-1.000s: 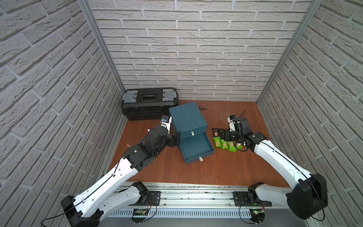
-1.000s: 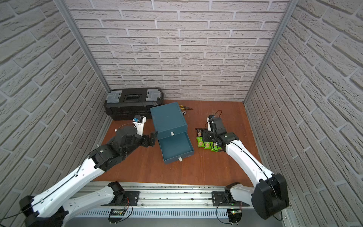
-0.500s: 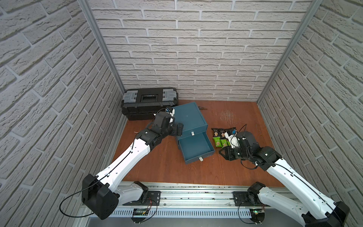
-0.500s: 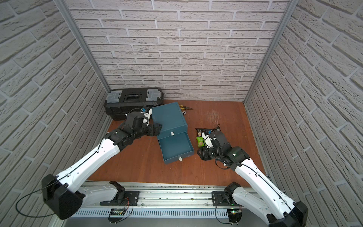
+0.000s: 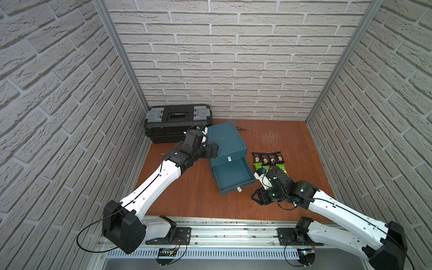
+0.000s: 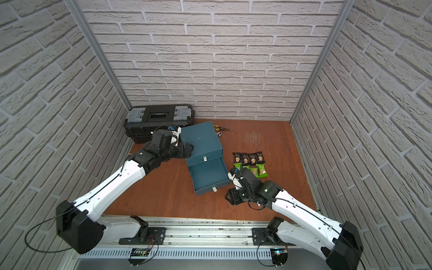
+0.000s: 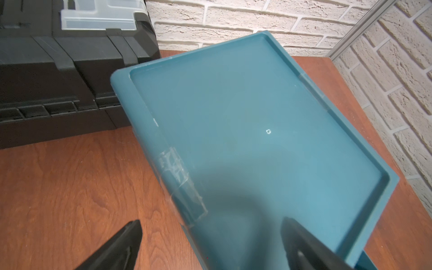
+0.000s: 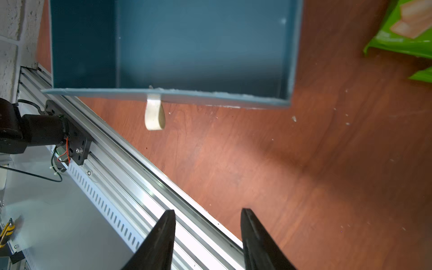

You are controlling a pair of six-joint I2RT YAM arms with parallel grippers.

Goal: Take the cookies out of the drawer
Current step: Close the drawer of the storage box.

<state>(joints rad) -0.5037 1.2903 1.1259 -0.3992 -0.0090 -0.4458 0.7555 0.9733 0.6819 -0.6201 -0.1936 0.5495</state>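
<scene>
White brick walls closed in a reddish wooden tabletop (image 5: 191, 194), with a black toolbox (image 5: 178, 121) at the back left. Half a second earlier the left gripper (image 5: 214, 152) had already reached the near left corner of the teal drawer unit (image 5: 225, 139), and it was still there, its fingers (image 7: 117, 245) spread with one over the unit's top and one over the wood beside it, clamping nothing. The bottom drawer (image 5: 231, 174) stood pulled out, and its floor looked bare in both top views and in the right wrist view. Just right of it the cookies (image 5: 268, 161) lay on the wood in a row of black packets and a row of green ones. The right gripper (image 5: 257, 196), a second before over those packets, had swung back toward the rail and now hung low near the drawer's front right corner, fingers (image 8: 161, 238) parted and empty, the white pull tab (image 8: 154, 114) ahead of them. Judging by the empty drawer, the removal seemed complete, with perhaps only closing left.
</scene>
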